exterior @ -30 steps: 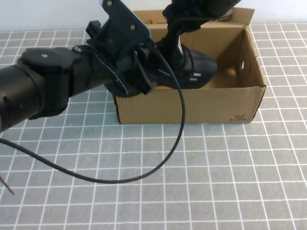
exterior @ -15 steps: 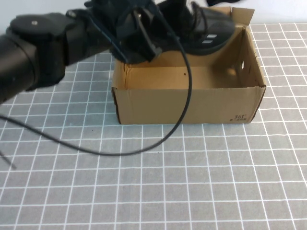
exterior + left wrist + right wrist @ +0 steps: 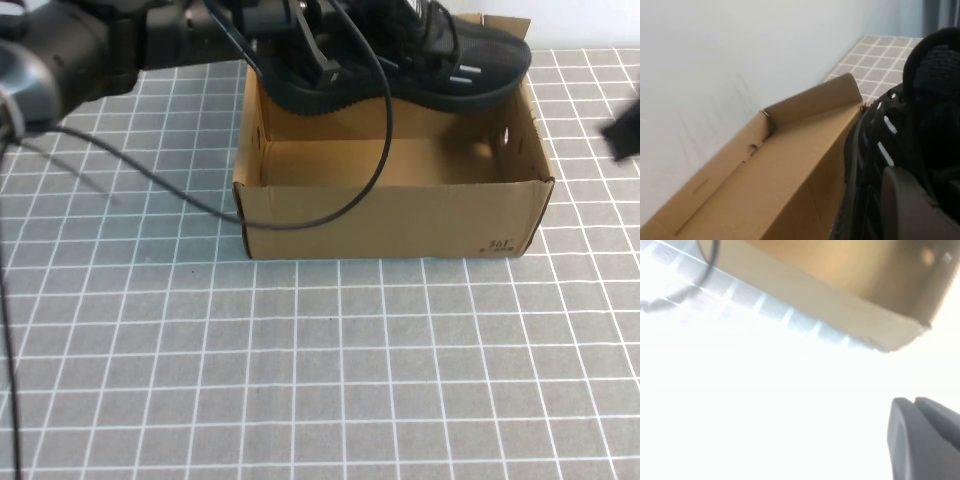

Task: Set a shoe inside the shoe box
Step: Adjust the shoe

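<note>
The black shoe with white dash marks hangs level over the back rim of the brown shoe box, toe pointing right. My left gripper reaches in from the upper left and is shut on the shoe's heel end. In the left wrist view one finger presses against the shoe beside the box's back wall. My right gripper is a dark blur at the right edge, clear of the box. In the right wrist view its fingertips are shut together and hold nothing, with the box beyond them.
A black cable loops from the left arm down across the box's open top and front wall. The box stands on a grey cloth with a white grid. A white wall runs behind it.
The left arm has moved the shoe, already held above the box, up and back to its back rim. The right arm has left the box for the right edge, and its jaws have shut.
</note>
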`<control>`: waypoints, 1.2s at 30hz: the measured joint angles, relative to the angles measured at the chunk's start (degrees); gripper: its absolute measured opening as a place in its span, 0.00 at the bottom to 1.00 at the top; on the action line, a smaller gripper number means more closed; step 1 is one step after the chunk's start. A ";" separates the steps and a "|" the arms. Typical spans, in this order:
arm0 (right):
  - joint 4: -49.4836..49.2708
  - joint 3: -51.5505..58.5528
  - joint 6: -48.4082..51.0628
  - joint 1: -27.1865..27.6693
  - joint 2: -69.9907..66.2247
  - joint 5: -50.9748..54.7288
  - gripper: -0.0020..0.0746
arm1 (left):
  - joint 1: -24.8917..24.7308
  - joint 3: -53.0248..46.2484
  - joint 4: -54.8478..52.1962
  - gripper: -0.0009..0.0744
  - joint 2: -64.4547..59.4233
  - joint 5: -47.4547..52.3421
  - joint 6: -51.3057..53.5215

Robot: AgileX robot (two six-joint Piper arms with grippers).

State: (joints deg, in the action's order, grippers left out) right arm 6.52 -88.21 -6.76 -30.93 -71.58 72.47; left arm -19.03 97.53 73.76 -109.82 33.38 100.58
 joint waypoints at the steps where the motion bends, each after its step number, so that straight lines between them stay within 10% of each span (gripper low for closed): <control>1: 0.78 1.74 -0.90 0.00 1.72 0.00 0.01 | 0.25 1.86 -0.55 0.07 -1.85 1.13 -0.87; 36: 0.96 13.05 -7.73 0.00 14.43 0.14 0.01 | 1.85 11.33 13.92 0.07 -23.74 0.09 16.99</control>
State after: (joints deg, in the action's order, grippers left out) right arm 7.48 -75.17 -14.49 -30.93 -57.15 72.62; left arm -17.18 108.85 87.68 -133.56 33.47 117.57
